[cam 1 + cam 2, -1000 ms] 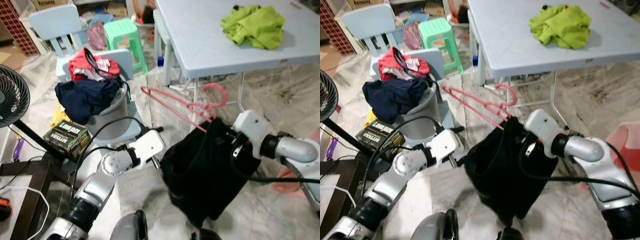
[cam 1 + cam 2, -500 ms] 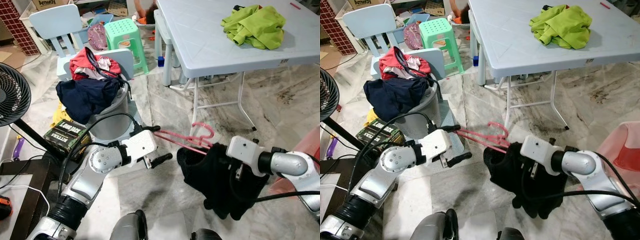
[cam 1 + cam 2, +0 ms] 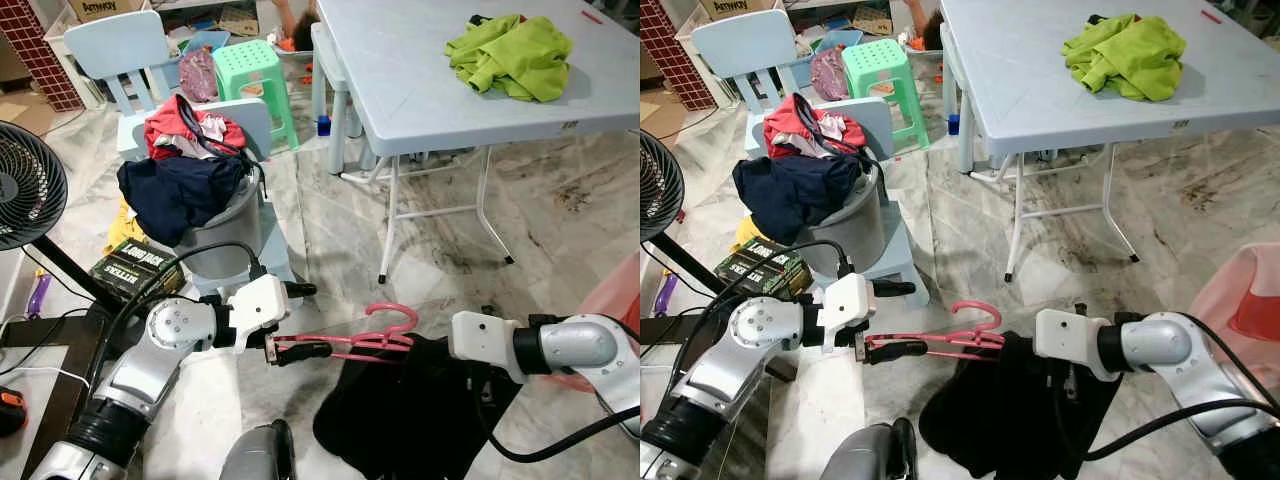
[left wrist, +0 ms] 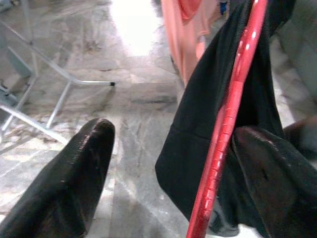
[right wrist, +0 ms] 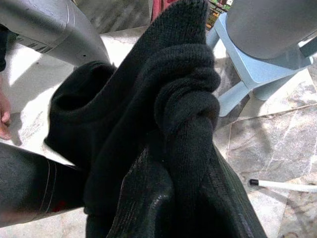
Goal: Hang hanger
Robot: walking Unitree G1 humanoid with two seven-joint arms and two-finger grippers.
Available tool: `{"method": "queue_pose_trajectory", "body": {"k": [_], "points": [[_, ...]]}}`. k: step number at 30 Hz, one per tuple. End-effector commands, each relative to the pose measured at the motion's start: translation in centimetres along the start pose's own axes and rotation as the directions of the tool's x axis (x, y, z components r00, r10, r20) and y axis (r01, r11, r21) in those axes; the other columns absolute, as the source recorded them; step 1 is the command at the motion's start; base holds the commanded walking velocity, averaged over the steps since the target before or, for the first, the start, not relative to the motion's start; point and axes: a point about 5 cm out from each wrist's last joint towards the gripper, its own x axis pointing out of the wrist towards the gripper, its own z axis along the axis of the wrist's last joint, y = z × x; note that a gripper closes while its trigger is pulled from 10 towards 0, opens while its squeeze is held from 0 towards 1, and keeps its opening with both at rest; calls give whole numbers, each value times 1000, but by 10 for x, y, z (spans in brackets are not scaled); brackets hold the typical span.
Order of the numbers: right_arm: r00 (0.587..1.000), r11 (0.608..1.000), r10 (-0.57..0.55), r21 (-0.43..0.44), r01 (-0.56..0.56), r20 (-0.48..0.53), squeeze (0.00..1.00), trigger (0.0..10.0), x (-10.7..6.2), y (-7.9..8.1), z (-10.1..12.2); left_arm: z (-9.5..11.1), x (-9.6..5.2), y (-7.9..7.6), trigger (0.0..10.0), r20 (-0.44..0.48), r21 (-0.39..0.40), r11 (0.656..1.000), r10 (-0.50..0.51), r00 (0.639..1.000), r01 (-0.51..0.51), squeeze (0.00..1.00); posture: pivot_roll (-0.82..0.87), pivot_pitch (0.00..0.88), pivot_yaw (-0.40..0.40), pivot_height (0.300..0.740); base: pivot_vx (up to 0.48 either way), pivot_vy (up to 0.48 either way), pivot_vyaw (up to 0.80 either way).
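A pink hanger [image 3: 350, 343] lies almost level above the floor, hook [image 3: 395, 314] upward, its right part buried in a black garment [image 3: 410, 415] that hangs from it. My left gripper [image 3: 302, 320] is open around the hanger's left end. In the left wrist view the pink bar [image 4: 225, 124] lies against one finger [image 4: 277, 183], while the other finger [image 4: 69, 183] stands well apart. My right gripper [image 3: 478, 385] is sunk in the black cloth at the hanger's right end. The right wrist view has bunched black knit [image 5: 173, 124] clamped between its fingers.
A white folding table [image 3: 420, 100] with a green cloth [image 3: 510, 55] stands ahead on the right, its legs [image 3: 388, 225] close by. A grey bucket [image 3: 225, 235] piled with clothes sits on a pale blue chair at left. Around stand a fan [image 3: 25, 190], a green stool [image 3: 255, 70] and a pink bin [image 3: 622, 295].
The hanger and black garment stayed at about the same height, and the hanger turned level. My left gripper moved to its left end.
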Motion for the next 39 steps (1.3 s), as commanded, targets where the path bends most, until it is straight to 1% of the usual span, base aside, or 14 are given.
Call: {"method": "queue_pose_trajectory", "body": {"k": [1, 4, 7, 9, 11, 12, 16, 23, 39], "points": [[999, 998, 7, -59, -5, 35, 0, 10000, -6, -7, 11, -1, 1, 2, 0, -7, 10, 1000, -21, 1000, 21, 0, -90, 79, 36, 740, 0, 0, 0], [999, 997, 22, -76, -18, 40, 0, 10000, -6, -9, 13, -1, 5, 1, 0, -5, 26, 998, -58, 998, 58, 0, -91, 75, 33, 740, 0, 0, 0], [999, 996, 29, -84, -26, 41, 0, 10000, -6, -11, 13, -1, 7, 1, 0, -3, 24, 997, -80, 997, 80, 0, -91, 75, 33, 740, 0, 0, 0], [998, 994, 33, -101, -29, 46, 0, 10000, -3, -13, 16, -2, 10, 2, 0, -11, 43, 994, -101, 995, 101, 0, -91, 75, 33, 740, 0, 0, 0], [998, 994, 35, -107, -29, 48, 0, 10000, -2, -14, 16, -2, 11, 2, 0, -11, 43, 994, -104, 995, 104, 0, -91, 75, 33, 740, 0, 0, 0], [998, 993, 24, -119, -17, 57, 0, 10000, 0, -17, 19, -2, 13, 1, 0, -15, 45, 991, -121, 992, 122, 0, -89, 73, 30, 740, 0, 0, 0], [997, 990, 29, -138, -19, 67, 0, 10000, 4, -22, 22, -3, 18, 4, 0, -19, 58, 989, -136, 990, 137, 0, -89, 73, 30, 740, 0, 0, 0], [998, 987, 41, -160, -33, 48, 0, 10000, 4, -24, 20, -4, 20, 8, 0, -29, 74, 985, -152, 988, 154, 0, -92, 74, 33, 740, 0, 0, 0], [997, 987, 37, -161, -27, 61, 0, 10000, 8, -24, 20, -7, 21, 10, 0, -30, 71, 984, -163, 986, 165, 0, -90, 77, 34, 740, 0, 0, 0]]}}
